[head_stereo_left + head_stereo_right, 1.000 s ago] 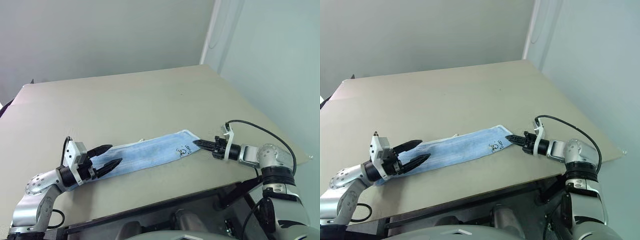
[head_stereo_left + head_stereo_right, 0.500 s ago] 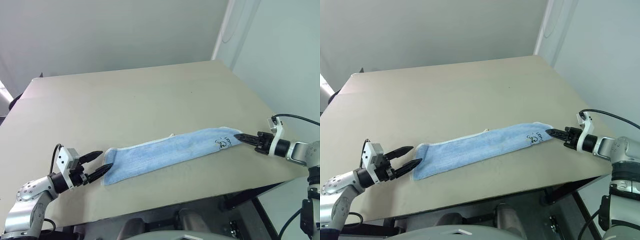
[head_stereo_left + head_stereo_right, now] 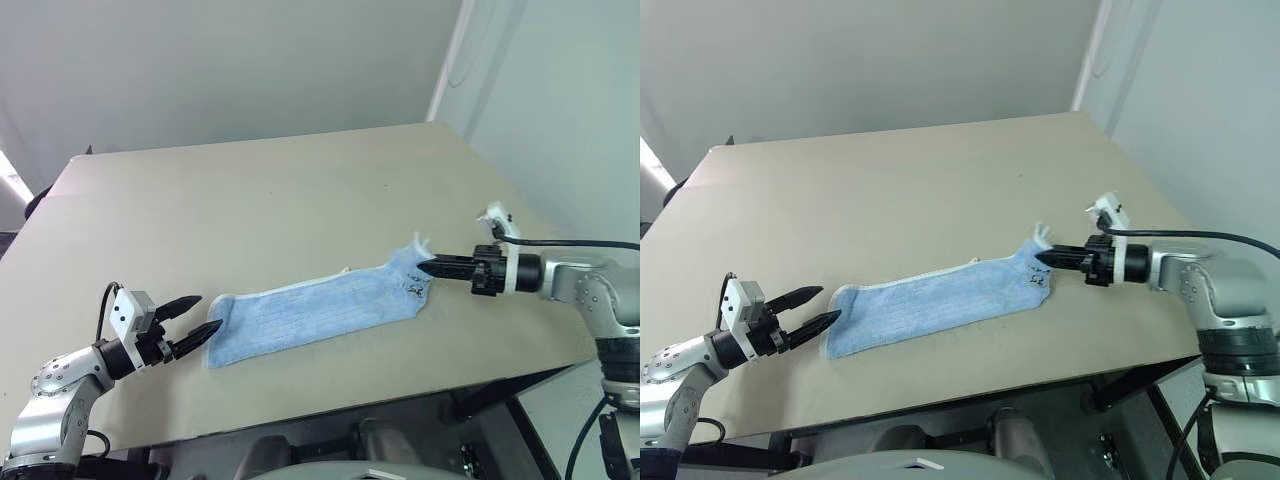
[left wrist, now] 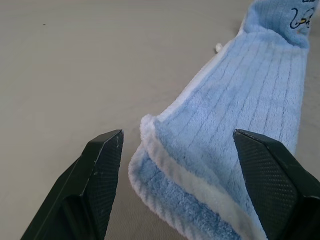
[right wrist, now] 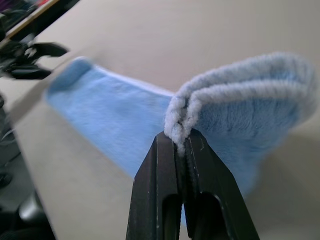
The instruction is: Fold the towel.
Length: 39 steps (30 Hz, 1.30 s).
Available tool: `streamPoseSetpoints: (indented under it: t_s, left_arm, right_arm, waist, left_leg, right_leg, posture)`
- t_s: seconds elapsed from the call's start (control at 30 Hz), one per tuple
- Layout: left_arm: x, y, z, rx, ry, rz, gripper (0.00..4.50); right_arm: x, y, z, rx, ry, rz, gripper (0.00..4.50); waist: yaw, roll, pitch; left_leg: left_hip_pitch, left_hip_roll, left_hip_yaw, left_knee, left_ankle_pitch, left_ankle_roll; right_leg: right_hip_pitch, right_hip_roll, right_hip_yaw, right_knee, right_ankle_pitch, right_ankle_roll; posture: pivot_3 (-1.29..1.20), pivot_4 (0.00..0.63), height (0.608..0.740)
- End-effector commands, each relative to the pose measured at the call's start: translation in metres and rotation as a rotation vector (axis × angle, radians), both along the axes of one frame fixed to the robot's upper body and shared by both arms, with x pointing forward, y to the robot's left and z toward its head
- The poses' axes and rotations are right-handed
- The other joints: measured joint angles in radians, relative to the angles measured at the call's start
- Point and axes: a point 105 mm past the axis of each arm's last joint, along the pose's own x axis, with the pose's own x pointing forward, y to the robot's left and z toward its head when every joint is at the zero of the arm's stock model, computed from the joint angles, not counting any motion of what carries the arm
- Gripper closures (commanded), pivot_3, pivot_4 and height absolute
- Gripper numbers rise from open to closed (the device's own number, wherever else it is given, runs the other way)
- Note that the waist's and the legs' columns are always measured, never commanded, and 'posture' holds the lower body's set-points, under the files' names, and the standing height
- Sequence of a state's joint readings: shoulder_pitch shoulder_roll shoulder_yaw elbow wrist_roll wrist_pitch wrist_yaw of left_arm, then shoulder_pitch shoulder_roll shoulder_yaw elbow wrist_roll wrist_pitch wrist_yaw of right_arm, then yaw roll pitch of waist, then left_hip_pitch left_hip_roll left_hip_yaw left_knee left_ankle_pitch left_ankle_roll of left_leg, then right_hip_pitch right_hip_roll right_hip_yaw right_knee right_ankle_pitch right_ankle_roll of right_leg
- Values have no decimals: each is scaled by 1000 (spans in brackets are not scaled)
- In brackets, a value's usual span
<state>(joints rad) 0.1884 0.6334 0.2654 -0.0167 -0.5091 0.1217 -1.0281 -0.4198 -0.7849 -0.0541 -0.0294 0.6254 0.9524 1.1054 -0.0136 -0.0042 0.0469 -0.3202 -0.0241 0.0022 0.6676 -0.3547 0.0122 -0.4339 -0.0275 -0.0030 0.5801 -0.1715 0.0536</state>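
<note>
Blue terry towel point(image 3: 320, 315) is lying as a long doubled strip across the near part of the table point(image 3: 260, 200), one end lifted off the surface.

Right gripper point(image 3: 428, 268) is pinching that lifted end: in its wrist view the black fingers point(image 5: 159, 200) are clamped tight on the stacked edges, both layers caught between the tips. Dark logo point(image 3: 412, 288) is sitting just below the tips, on the part curling up. White hem point(image 3: 420, 243) is poking up right beside the grip.

Left gripper point(image 3: 198, 318) is released, fingers spread wide, hovering just off the other end. From its wrist view the towel's folded end is sitting between the two fingers point(image 4: 102, 170) but ahead of them, touching neither.

Judgement: the step in hand is looking like an end-over-end fold, carrying the pinched end across to the left one.

How I'd do it well:
- keep both layers in the pinch; if one slips, the fold will come out skewed
- carry the end high enough that the slack is draping, not dragging and bunching the strip
- travel straight along the strip's length so the edges are stacking
- left fingers could be pressing down or gripping the free end so it isn't sliding
- lay down before letting go, edges matched.
</note>
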Motion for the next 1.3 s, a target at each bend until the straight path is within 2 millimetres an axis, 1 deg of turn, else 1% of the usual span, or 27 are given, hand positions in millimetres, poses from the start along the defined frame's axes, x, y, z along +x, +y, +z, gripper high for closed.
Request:
streamPoseSetpoints:
  t_s: [0.03, 0.17, 0.2, 0.27, 0.3, 0.5, 0.57, 0.63, 0.7, 0.8, 0.87, 0.97, 1.03, 1.13, 1.23, 1.3]
  left_arm:
    - [5, 0, 11, 32, -46, -15, 802]
    - [7, -1, 13, 19, -53, -13, 802]
    - [7, -2, 13, 19, -52, -14, 802]
    - [5, -3, 12, 27, -48, -21, 802]
    - [5, -3, 11, 27, -46, -22, 802]
    - [7, -5, 13, 27, -51, -24, 802]
    - [7, -7, 13, 28, -53, -25, 802]
    - [8, -8, 13, 28, -53, -25, 802]
    - [7, -8, 13, 27, -53, -25, 802]
    - [5, -8, 12, 30, -51, -21, 802]
    - [4, -6, 11, 34, -50, -14, 802]
    - [4, -6, 12, 35, -52, -12, 802]
    - [4, -7, 12, 33, -54, -13, 802]
    - [5, -7, 13, 32, -54, -13, 802]
    - [6, -5, 13, 32, -55, -12, 802]
    - [6, -3, 15, 26, -59, -5, 802]
  right_arm:
    - [-8, 33, 10, 37, -37, 156, 4447]
    - [-8, 55, 8, 59, -24, 227, 4447]
    - [-9, 58, 7, 57, -23, 243, 4447]
    - [-12, 71, 4, 69, -7, 295, 4447]
    - [-14, 78, -1, 59, 7, 322, 4447]
    - [-21, 112, -28, 3, 72, 429, 4447]
    - [-23, 122, -33, 10, 76, 449, 4447]
    - [-16, 131, -39, 0, 78, 420, 4447]
    - [-11, 134, -49, -34, 85, 389, 4447]
    - [-16, 129, -66, -119, 101, 417, 4447]
    - [-17, 129, -68, -111, 117, 415, 4447]
    - [-13, 134, -61, -61, 114, 391, 3713]
    - [-12, 137, -51, -7, 109, 389, 3071]
    - [-13, 134, -17, 141, 17, 421, 2001]
    - [-12, 126, 5, 231, -33, 413, 929]
    - [-4, 117, 12, 236, -97, 370, 929]
  waist:
    - [0, 0, 0]
    - [0, 0, 0]
    - [1, 0, 0]
    - [2, 0, 0]
    - [2, -1, 0]
    - [0, -1, -1]
    - [0, -1, -1]
    - [0, -1, -1]
    - [0, -1, -1]
    - [1, -2, -1]
    - [0, -2, -1]
    - [0, -2, -2]
    - [0, -2, -2]
    - [0, -2, -2]
    - [1, -2, -2]
    - [0, -3, -2]
  left_leg:
    - [0, 0, 0, 0, 0, 0]
    - [0, 0, 0, 0, 0, 0]
    - [0, 0, 0, 0, 0, 0]
    - [0, 0, 0, 0, 0, 0]
    - [0, 0, 0, 0, 0, 0]
    - [0, 0, -1, 0, 0, 0]
    - [0, 0, -1, 0, 0, 0]
    - [0, 0, -1, 0, 0, 0]
    - [0, 0, -1, 1, 0, 0]
    - [0, 0, -1, 1, 0, -1]
    - [-1, -1, -1, 1, 0, -1]
    - [-1, -1, -1, 1, 0, -1]
    - [0, -1, -1, 1, 0, -1]
    - [0, -1, -1, 1, 0, -1]
    - [0, -1, -1, 1, 1, -1]
    - [0, -1, -1, 1, 1, -1]
  right_leg:
    - [0, 0, 0, 0, 0, 0]
    - [-2, 0, 0, 0, 0, 0]
    - [-2, 0, 0, 0, 1, 0]
    - [-4, -1, 0, 0, 1, -1]
    - [-4, -1, 0, 0, 4, -3]
    - [-5, -2, 0, 2, 4, -4]
    - [-5, -1, 0, 3, 5, -4]
    - [-6, -1, 0, 3, 5, -4]
    - [-6, -1, 0, 4, 5, -4]
    - [-6, -2, 0, 4, 5, -4]
    - [-7, -3, 0, 3, 5, -4]
    - [-7, -3, 0, 4, 5, -4]
    - [-7, -2, 0, 4, 6, -5]
    - [-7, -2, 0, 5, 6, -5]
    - [-7, -1, 0, 5, 6, -4]
    - [-7, -1, 0, 4, 7, -4]
  posture:
    - [0, 0, 740]
    - [0, 0, 740]
    - [0, 0, 740]
    - [0, 0, 740]
    - [0, 0, 740]
    - [0, 0, 740]
    - [0, 0, 740]
    - [0, 0, 740]
    - [0, 0, 740]
    - [0, 0, 740]
    - [0, 0, 740]
    - [0, 0, 740]
    - [0, 0, 740]
    - [0, 0, 740]
    - [0, 0, 740]
    - [0, 0, 740]
